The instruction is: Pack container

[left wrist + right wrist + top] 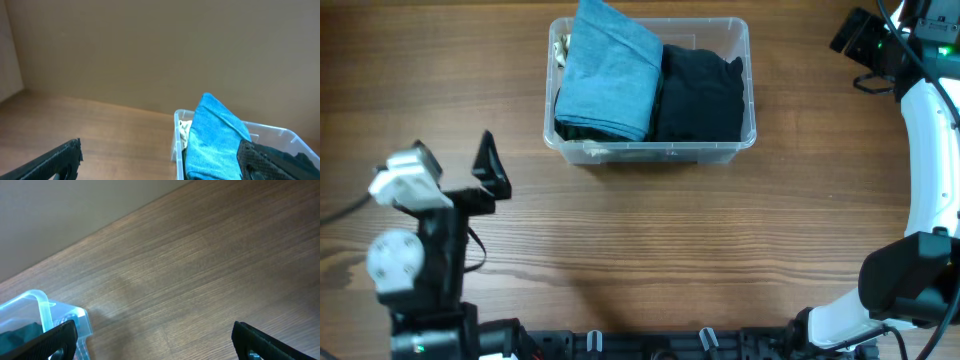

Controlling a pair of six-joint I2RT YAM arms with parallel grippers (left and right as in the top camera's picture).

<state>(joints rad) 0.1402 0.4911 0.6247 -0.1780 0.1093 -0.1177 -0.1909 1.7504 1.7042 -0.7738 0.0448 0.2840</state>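
The clear plastic container stands at the table's far middle. It holds a folded blue garment on the left, sticking up over the rim, a black garment on the right, and a bit of cream cloth in its far left corner. My left gripper is open and empty, near the table's left side, apart from the container. In the left wrist view its fingers frame the container and the blue garment. My right gripper is open and empty at the far right; its fingers hang over bare wood beside the container's corner.
The wooden table spreads in front of the container. The left arm's base stands at the front left, and the right arm's white link runs along the right edge. A plain wall rises behind the table.
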